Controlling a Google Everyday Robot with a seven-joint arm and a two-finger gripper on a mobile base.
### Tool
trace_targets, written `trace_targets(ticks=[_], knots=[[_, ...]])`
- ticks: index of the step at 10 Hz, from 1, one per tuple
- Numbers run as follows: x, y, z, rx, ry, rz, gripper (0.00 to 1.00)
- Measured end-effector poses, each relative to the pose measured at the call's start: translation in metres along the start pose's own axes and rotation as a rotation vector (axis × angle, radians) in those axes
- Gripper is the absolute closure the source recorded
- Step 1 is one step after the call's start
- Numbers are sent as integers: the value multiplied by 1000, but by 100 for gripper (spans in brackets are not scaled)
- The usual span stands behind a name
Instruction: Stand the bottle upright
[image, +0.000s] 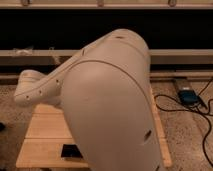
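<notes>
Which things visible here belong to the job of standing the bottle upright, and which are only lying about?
Belonging to the job:
- wooden table, the work surface
- robot arm, hiding most of the table
- bottle and claw: both out of view

Lying about:
- black slab on the table
- blue device and cables on the floor

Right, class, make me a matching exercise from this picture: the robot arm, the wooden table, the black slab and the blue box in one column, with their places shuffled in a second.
Column one:
1. robot arm
2. wooden table
3. black slab
4. blue box

Column two:
A. on the floor at the right, among black cables
B. on the table near its front edge, partly behind the arm
C. cream-coloured, filling the middle of the view
D. pale planks, mostly covered by the arm

Pairs: 1-C, 2-D, 3-B, 4-A.

The gripper and the bottle are not in view.
</notes>
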Motion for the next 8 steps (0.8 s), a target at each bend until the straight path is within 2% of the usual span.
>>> trace_targets(ticks=[3,5,7,8], knots=[[-24,4,14,42,111,40,20],[-45,-2,29,71,200,80,20],[-67,-11,45,88,271,124,20],[-71,-13,49,90,301,139,20]])
